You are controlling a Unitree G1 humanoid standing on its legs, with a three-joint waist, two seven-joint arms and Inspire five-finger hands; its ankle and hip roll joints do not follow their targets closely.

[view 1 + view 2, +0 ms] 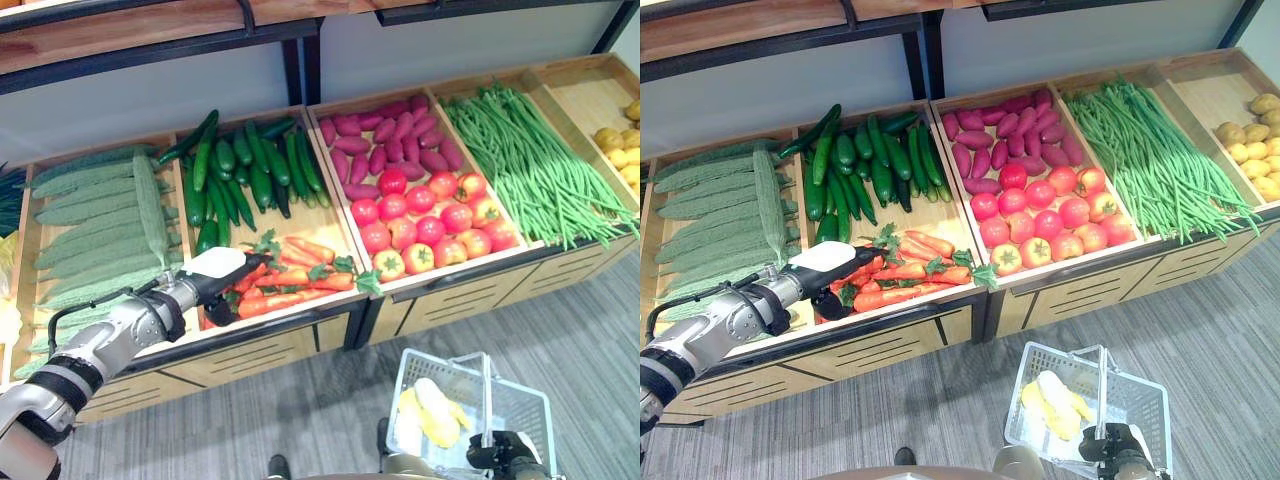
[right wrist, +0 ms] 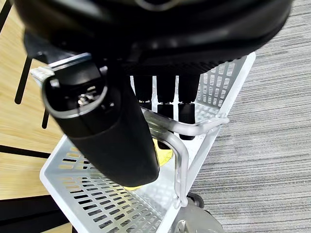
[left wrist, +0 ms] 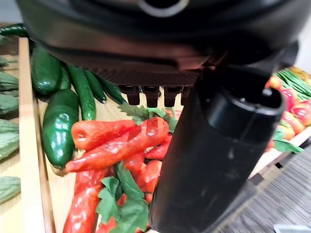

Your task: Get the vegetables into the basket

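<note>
On the far left of the stand lie the long ridged gourds (image 1: 100, 215), out of my way. Next to them my left hand (image 1: 222, 272) is over the carrots (image 1: 290, 280), in the front part of the bin that also has the cucumbers (image 1: 240, 170) at the back. My fingers there are spread open above the heap with the thumb set opposite, and they have not closed on a carrot yet; I judge I am placed here to pick 1.

Further right are the purple sweet potatoes (image 1: 390, 135) with tomatoes (image 1: 430, 220) in front, then the green beans (image 1: 540, 165), and some potatoes (image 1: 625, 150) at the edge.

Down on the right, over the carpet, my right hand (image 2: 160, 104) is clenched around the handle of the basket (image 1: 520, 405), holding it level and near the stand so a vegetable can drop in. Something yellow (image 1: 430, 410) already lies inside.
</note>
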